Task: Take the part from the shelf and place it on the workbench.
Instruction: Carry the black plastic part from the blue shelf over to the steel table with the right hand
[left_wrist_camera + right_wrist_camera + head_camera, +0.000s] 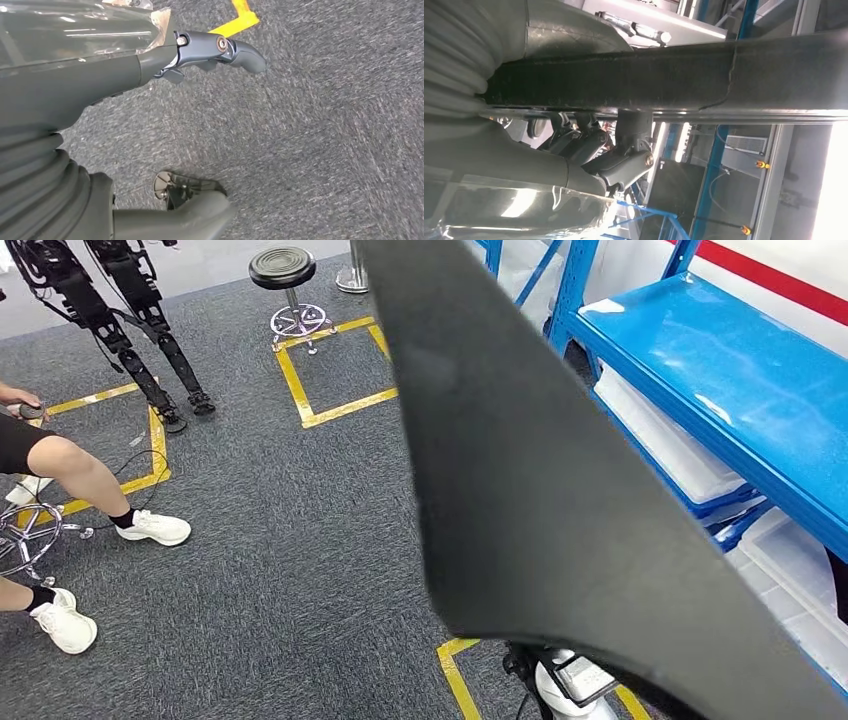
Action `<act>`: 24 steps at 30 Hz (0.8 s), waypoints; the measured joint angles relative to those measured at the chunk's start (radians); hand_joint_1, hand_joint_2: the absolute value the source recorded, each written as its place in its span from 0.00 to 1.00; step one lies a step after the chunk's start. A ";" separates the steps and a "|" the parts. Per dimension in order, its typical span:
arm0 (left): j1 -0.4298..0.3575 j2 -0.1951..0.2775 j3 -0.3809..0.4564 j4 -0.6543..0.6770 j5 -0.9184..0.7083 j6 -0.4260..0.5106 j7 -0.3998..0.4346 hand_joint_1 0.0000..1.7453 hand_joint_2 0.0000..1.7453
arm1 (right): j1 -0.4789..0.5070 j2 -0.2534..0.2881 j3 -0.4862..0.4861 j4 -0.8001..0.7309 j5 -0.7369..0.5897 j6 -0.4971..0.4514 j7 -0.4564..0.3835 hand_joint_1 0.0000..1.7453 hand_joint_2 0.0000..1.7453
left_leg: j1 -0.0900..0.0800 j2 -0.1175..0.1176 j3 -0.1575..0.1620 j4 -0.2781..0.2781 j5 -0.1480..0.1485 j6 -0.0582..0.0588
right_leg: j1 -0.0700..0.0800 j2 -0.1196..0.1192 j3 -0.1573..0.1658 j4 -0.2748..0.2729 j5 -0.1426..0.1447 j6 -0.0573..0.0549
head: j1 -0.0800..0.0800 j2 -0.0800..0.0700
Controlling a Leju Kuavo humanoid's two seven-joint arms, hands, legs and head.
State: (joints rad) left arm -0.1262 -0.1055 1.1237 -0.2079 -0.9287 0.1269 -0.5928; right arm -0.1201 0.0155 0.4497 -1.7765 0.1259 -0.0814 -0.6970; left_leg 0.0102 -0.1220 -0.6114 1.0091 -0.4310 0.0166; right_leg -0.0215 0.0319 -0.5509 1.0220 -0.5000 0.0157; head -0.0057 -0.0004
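Part (540, 490): large dark panel, off the blue shelf (720, 370), clamped edge-on in right hand (589, 150). Left hand (215, 50) empty, fingers apart. You'd judge it stiff, light, unwieldy; grip near mid-edge.

A black stool (283, 268) stood far off on grey carpet (290, 570) beside yellow floor tape (300, 390) — a seated person's leg (80, 475) at left.

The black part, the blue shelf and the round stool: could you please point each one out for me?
black part (540, 470), head view, middle of its broad flat face.
blue shelf (720, 370), head view, bare top surface.
round stool (282, 266), head view, centre of its dark seat.
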 joint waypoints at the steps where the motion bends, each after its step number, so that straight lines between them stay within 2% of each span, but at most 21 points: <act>1: 0.003 0.000 0.000 0.000 0.000 0.000 0.000 0.00 1.00 | -0.001 0.000 0.001 0.000 0.000 0.000 0.000 1.00 1.00 | 0.001 0.010 -0.003 0.004 -0.002 -0.004 | 0.000 -0.006 0.000 -0.001 0.003 -0.006 | 0.000 0.000; 3: 0.004 0.001 0.000 0.000 0.000 -0.001 0.000 0.00 1.00 | -0.002 0.001 0.004 0.000 0.000 0.000 0.000 1.00 1.00 | 0.001 0.061 -0.029 0.059 -0.034 -0.013 | -0.002 -0.024 0.002 -0.003 0.005 -0.019 | -0.006 0.000; 4: 0.003 0.001 0.000 0.000 0.001 -0.003 0.000 0.00 1.00 | -0.002 0.001 0.005 0.000 -0.001 -0.001 0.000 1.00 1.00 | 0.001 0.090 -0.056 0.116 -0.065 -0.017 | 0.001 -0.033 0.003 -0.003 0.004 -0.023 | -0.009 0.000; 5: 0.002 0.001 0.000 0.000 0.002 -0.008 -0.002 0.00 1.00 | -0.001 0.001 0.005 0.000 -0.002 -0.003 0.000 1.00 1.00 | 0.002 0.108 -0.091 0.187 -0.098 -0.020 | 0.004 -0.044 0.003 -0.003 0.002 -0.028 | -0.011 0.000; 6: 0.001 0.002 0.000 0.000 0.002 -0.017 -0.005 0.00 1.00 | -0.001 0.001 0.005 0.000 -0.003 -0.005 0.000 1.00 1.00 | 0.003 0.115 -0.124 0.251 -0.123 -0.021 | 0.008 -0.055 0.003 -0.003 0.001 -0.030 | -0.011 0.000; 7: 0.000 0.002 0.000 0.000 0.000 -0.029 -0.009 0.00 1.00 | -0.001 0.001 0.005 0.000 -0.004 -0.009 0.001 1.00 1.00 | 0.003 0.118 -0.145 0.292 -0.132 -0.021 | 0.011 -0.067 0.003 -0.003 0.000 -0.031 | -0.011 0.000; 8: -0.001 0.004 0.000 0.000 -0.003 -0.042 -0.013 0.00 1.00 | -0.001 0.001 0.005 -0.002 -0.005 -0.014 0.004 1.00 1.00 | 0.002 0.119 -0.145 0.292 -0.121 -0.018 | 0.013 -0.078 0.005 -0.003 -0.002 -0.033 | -0.011 0.000; 9: -0.003 0.005 -0.001 0.000 -0.007 -0.053 -0.017 0.00 1.00 | -0.001 0.001 0.005 -0.005 -0.006 -0.020 0.009 1.00 1.00 | 0.001 0.123 -0.124 0.250 -0.094 -0.013 | 0.016 -0.088 0.007 -0.003 -0.004 -0.035 | -0.011 0.000; 11: -0.013 0.010 -0.001 -0.002 -0.012 -0.066 -0.021 0.00 1.00 | -0.001 0.001 0.004 -0.018 -0.006 -0.026 0.024 1.00 1.00 | -0.009 0.156 -0.048 0.108 -0.034 0.005 | 0.022 -0.107 0.012 -0.004 -0.008 -0.038 | -0.011 0.000; 12: -0.019 0.012 -0.001 -0.003 -0.010 -0.068 -0.022 0.00 1.00 | 0.000 0.001 0.004 -0.026 -0.006 -0.024 0.031 1.00 1.00 | -0.016 0.174 -0.019 0.054 -0.018 0.014 | 0.025 -0.115 0.014 -0.004 -0.010 -0.038 | -0.010 0.000; 13: -0.024 0.015 -0.001 -0.005 -0.005 -0.069 -0.024 0.00 1.00 | 0.001 0.001 0.003 -0.033 -0.006 -0.016 0.036 1.00 1.00 | -0.022 0.186 -0.004 0.024 -0.013 0.021 | 0.027 -0.123 0.015 -0.005 -0.012 -0.036 | -0.010 0.000; 14: -0.026 0.017 -0.001 -0.006 0.003 -0.067 -0.025 0.00 1.00 | 0.004 0.002 0.002 -0.037 -0.007 -0.003 0.038 1.00 1.00 | -0.027 0.187 -0.002 0.016 -0.017 0.024 | 0.028 -0.131 0.016 -0.007 -0.013 -0.033 | -0.010 0.000; 16: -0.022 0.022 0.003 -0.007 0.023 -0.060 -0.028 0.00 1.00 | 0.008 0.009 -0.001 -0.039 -0.010 0.030 0.039 1.00 1.00 | -0.025 0.167 0.003 0.001 -0.009 0.030 | 0.032 -0.144 0.019 -0.011 -0.017 -0.028 | -0.011 0.000; 18: -0.014 0.022 0.007 -0.007 0.040 -0.052 -0.036 0.00 1.00 | 0.006 0.018 -0.004 -0.037 -0.012 0.057 0.037 1.00 1.00 | -0.018 0.147 0.020 -0.027 0.004 0.036 | 0.033 -0.115 0.008 0.019 -0.034 -0.024 | -0.011 0.000; 20: -0.010 0.020 0.012 -0.007 0.052 -0.046 -0.045 0.00 1.00 | 0.002 0.023 -0.008 -0.032 -0.013 0.070 0.035 1.00 1.00 | -0.013 0.125 0.029 -0.041 0.012 0.040 | 0.025 -0.062 -0.043 0.126 -0.077 -0.027 | -0.007 0.000; 22: -0.005 0.019 0.019 -0.007 0.059 -0.040 -0.050 0.00 1.00 | 0.000 0.026 -0.012 -0.021 -0.015 0.077 0.034 1.00 1.00 | -0.010 0.097 0.028 -0.040 0.013 0.041 | 0.018 -0.041 -0.108 0.246 -0.114 -0.024 | -0.003 0.000; 23: -0.001 0.018 0.023 -0.007 0.062 -0.038 -0.052 0.00 1.00 | -0.001 0.028 -0.015 -0.014 -0.016 0.079 0.034 1.00 1.00 | -0.008 0.082 0.028 -0.040 0.013 0.040 | 0.014 -0.039 -0.122 0.267 -0.114 -0.016 | -0.003 0.000; 24: 0.004 0.016 0.027 -0.007 0.068 -0.037 -0.053 0.00 1.00 | -0.003 0.031 -0.017 -0.008 -0.017 0.081 0.034 1.00 1.00 | -0.006 0.067 0.028 -0.038 0.013 0.038 | 0.009 -0.037 -0.119 0.250 -0.098 -0.004 | -0.003 0.000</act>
State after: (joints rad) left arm -0.1226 -0.0893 1.1510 -0.2148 -0.8604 0.0902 -0.6460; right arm -0.1231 0.0467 0.4329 -1.7844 0.1085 -0.0008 -0.6630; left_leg 0.0039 -0.0547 -0.5833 0.9712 -0.4185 0.0545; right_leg -0.0128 -0.0048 -0.6695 1.2719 -0.5979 0.0114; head -0.0089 -0.0001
